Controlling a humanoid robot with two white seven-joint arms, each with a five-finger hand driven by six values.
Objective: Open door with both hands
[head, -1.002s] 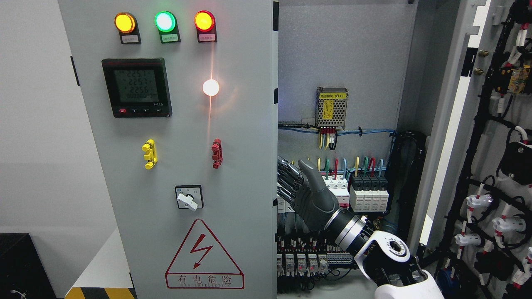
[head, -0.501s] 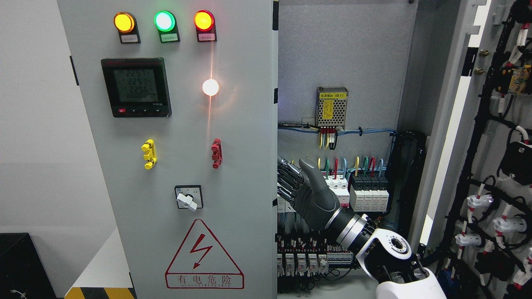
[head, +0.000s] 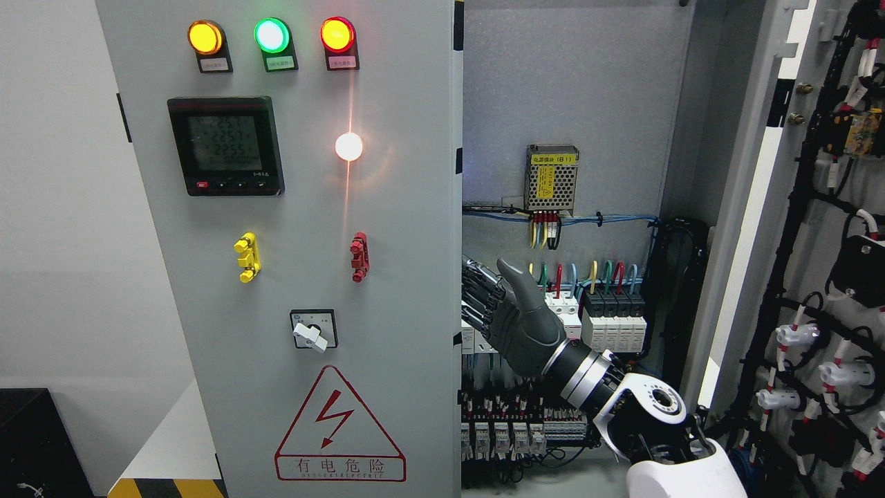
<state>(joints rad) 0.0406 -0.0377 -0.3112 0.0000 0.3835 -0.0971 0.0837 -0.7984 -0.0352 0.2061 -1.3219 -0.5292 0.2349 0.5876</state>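
Note:
The grey left door (head: pixel 387 207) of the electrical cabinet carries three lit lamps, a meter and a rotary switch, and stands almost shut. My right hand (head: pixel 484 299) reaches in from the lower right inside the cabinet. Its fingers (head: pixel 478 287) stretch left to the back of the door's free edge (head: pixel 458 228), where their tips are hidden. The thumb (head: pixel 517 277) points up and the hand grasps nothing. The right door (head: pixel 823 290) is swung wide open at the far right, with its wired inner face showing. My left arm is out of the picture.
Behind the hand sit a row of breakers (head: pixel 612 321), coloured wires and a power supply (head: pixel 551 178) on the cabinet's back plate. Terminal blocks (head: pixel 511 432) run below the wrist. A black box (head: pixel 31 443) stands at the lower left by a white wall.
My right hand has barely moved at the door's edge. The left door's panel has shifted a few pixels to the left.

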